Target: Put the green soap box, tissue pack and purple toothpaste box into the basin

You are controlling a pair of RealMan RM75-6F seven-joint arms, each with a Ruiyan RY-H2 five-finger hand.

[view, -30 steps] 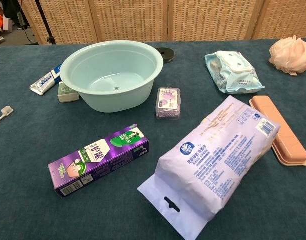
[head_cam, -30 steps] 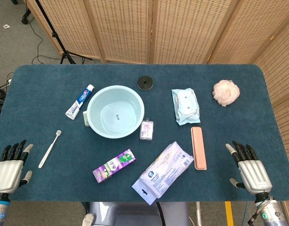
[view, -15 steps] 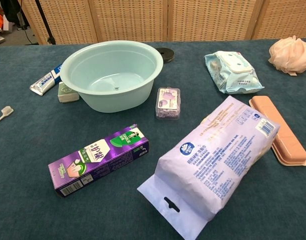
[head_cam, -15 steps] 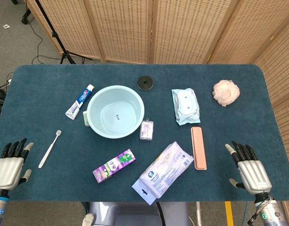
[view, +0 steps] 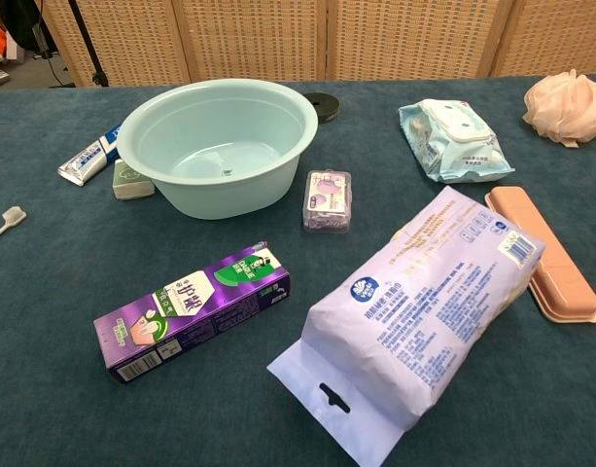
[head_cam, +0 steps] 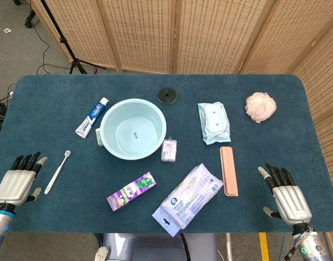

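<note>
On the table, the basin (head_cam: pixel 133 128) is empty; the tissue pack (head_cam: pixel 188 198), purple toothpaste box (head_cam: pixel 131 191) and green soap box (view: pixel 132 180) lie outside. Both the left hand (head_cam: pixel 18 179) and right hand (head_cam: pixel 284 196) are released. The soap box, pressed against the basin, may slip.

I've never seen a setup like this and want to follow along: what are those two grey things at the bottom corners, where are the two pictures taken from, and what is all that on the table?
Those are robot hands: the left robot hand and right robot hand, both open and holding nothing. One picture looks down from the robot's head; the other looks forward from its chest, closer to the table, and shows neither hand. On the blue table sit an empty basin, a green soap box beside it, a purple toothpaste box and a large tissue pack. Other toiletries lie around: a toothbrush, toothpaste tube, wet wipes and a bath sponge.
</note>
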